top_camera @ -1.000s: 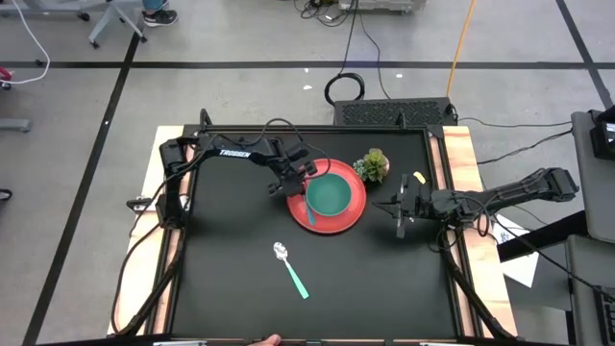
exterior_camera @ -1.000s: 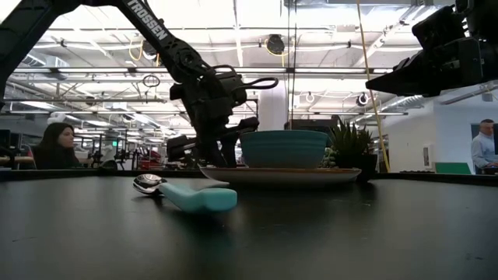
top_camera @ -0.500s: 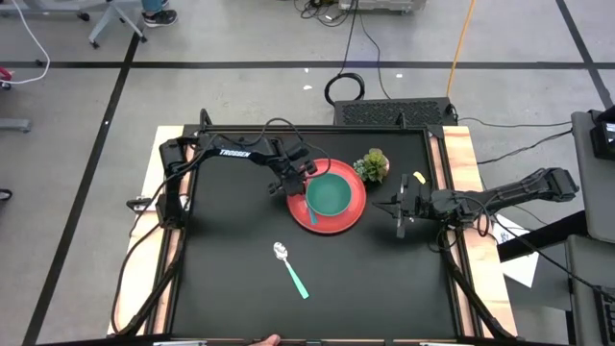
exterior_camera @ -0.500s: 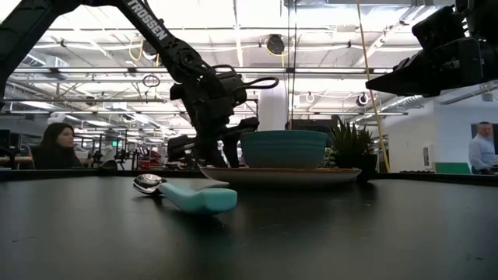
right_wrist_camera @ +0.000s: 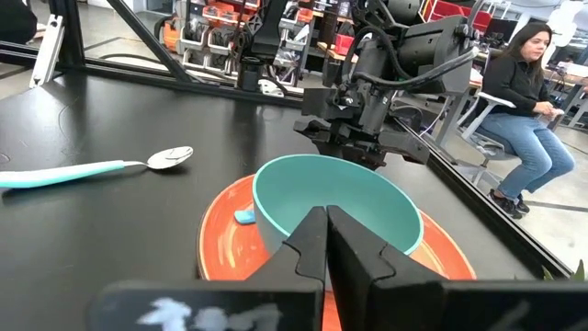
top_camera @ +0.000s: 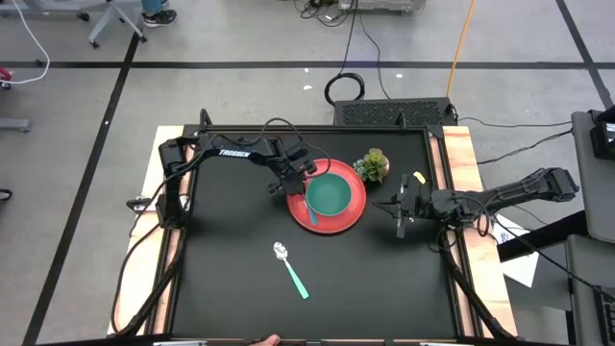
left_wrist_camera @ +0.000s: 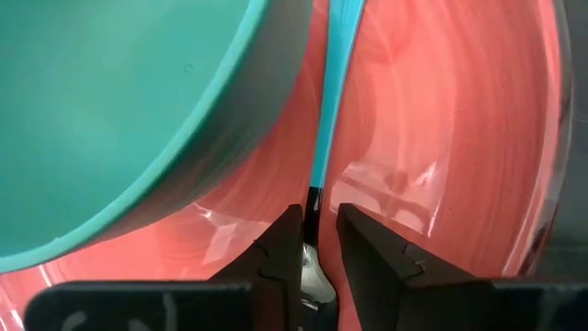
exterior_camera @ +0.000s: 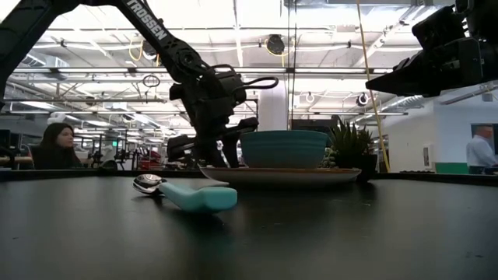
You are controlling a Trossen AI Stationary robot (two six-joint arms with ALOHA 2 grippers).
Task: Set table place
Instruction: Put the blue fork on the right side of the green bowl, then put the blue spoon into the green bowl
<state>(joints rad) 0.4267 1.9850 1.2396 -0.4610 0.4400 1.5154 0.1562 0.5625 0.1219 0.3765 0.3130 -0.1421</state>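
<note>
Right now I see the red plate (top_camera: 336, 207) sitting toward the far side of the table (top_camera: 231, 279), a little right of the middle, with a teal bowl (top_camera: 329, 195) resting on it. A small potted plant (top_camera: 372, 165) stands just beside the plate's far right edge, so that side is tight. Between the bowl and the plate's left rim lies a thin utensil with a teal handle (left_wrist_camera: 329, 101).

My left gripper (top_camera: 293, 183) is low over the plate's left edge. Through its wrist camera the two fingers (left_wrist_camera: 367, 253) stand slightly spread on either side of the utensil's metal neck, with narrow gaps showing between them and it, so I do not read that as a firm pinch. The bowl's wall is close along one side of the handle, leaving little room there.

My right gripper (top_camera: 401, 216) hangs above the table to the right of the plate, apart from its rim, fingers pressed together and holding nothing. It is near the right edge of the table.

A spoon (top_camera: 290, 269) with a teal handle lies alone on the near half, well apart from the plate. That near half offers wide open room. A person (right_wrist_camera: 524, 87) sits beyond the table.
</note>
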